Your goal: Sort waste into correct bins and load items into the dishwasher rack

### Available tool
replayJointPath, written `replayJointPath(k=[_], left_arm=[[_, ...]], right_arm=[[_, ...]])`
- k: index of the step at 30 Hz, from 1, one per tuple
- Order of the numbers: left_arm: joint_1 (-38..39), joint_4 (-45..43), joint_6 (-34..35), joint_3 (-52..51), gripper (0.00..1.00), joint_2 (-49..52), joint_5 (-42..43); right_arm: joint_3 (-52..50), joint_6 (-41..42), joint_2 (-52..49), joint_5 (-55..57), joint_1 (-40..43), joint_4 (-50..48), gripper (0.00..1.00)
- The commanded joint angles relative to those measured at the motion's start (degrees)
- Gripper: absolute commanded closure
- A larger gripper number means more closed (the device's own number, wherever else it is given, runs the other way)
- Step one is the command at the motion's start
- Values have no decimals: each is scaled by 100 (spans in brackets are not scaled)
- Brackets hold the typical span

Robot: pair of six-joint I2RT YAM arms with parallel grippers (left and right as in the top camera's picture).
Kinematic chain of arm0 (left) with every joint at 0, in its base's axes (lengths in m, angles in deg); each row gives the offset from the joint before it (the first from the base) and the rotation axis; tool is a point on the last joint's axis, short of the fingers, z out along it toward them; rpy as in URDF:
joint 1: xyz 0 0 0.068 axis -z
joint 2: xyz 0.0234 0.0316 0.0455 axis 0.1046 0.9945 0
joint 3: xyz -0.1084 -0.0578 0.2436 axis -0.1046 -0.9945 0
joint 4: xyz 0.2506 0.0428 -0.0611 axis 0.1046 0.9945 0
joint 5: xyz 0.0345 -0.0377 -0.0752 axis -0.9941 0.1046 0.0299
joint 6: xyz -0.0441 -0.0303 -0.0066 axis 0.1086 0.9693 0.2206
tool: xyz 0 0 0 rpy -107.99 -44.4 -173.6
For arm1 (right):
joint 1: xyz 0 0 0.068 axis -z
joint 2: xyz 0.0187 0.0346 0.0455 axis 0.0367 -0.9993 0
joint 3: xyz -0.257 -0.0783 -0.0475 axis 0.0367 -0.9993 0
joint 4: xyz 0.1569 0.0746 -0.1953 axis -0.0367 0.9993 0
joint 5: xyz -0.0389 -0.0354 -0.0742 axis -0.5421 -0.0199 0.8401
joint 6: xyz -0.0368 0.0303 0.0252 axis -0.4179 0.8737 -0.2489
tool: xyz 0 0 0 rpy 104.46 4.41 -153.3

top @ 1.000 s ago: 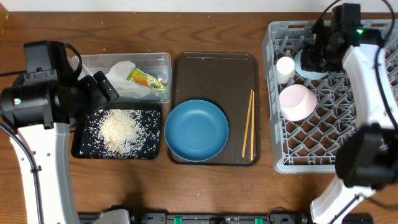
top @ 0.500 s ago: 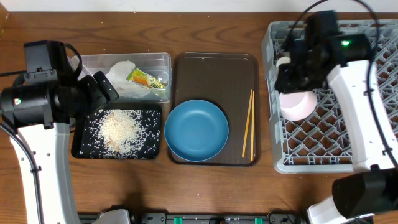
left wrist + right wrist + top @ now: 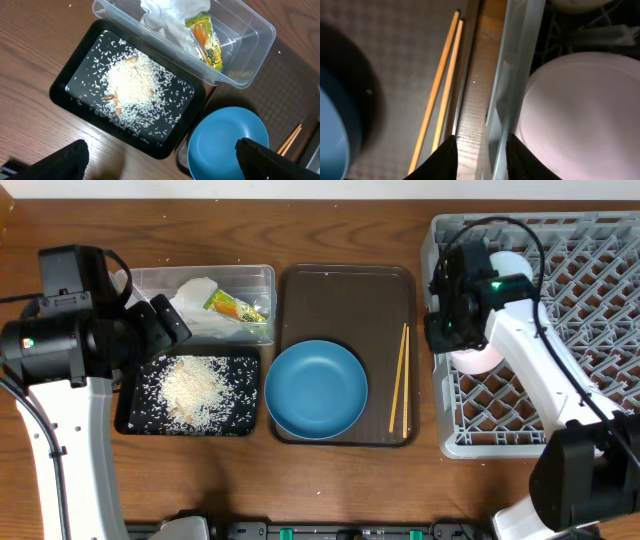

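We judge the waste sorted: napkin and wrapper lie in the tub, rice in the black tray, both left of the brown tray. On the brown tray, plate and chopsticks wait unloaded. To its right, the rack holds at least one bowl. The right end effector, slightly spread and empty, hangs over the rack edge nearest the brown tray. The left end effector, spread wide, hangs left of it.
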Motion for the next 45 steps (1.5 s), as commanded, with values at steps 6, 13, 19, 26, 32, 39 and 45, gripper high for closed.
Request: replayJointPath(k=[6, 13, 19, 26, 32, 39, 45], left_arm=[[-28, 15, -33, 7, 4, 7, -92], [-28, 15, -33, 7, 4, 7, -90], [-28, 15, -33, 7, 4, 7, -90], [-28, 15, -33, 7, 4, 7, -90], [-28, 15, -33, 7, 4, 7, -90], [-28, 15, -33, 7, 4, 7, -90], [-28, 15, -33, 7, 4, 7, -90]], right_arm=[[-173, 101, -22, 120, -31, 59, 83], [-179, 96, -22, 142, -31, 343, 88], [-179, 96, -22, 142, -31, 457, 96], [-179, 96, -22, 229, -31, 640, 98], [-179, 96, -22, 376, -31, 713, 89], [-26, 48, -20, 376, 50, 391, 83], [236, 50, -20, 389, 310, 426, 99]])
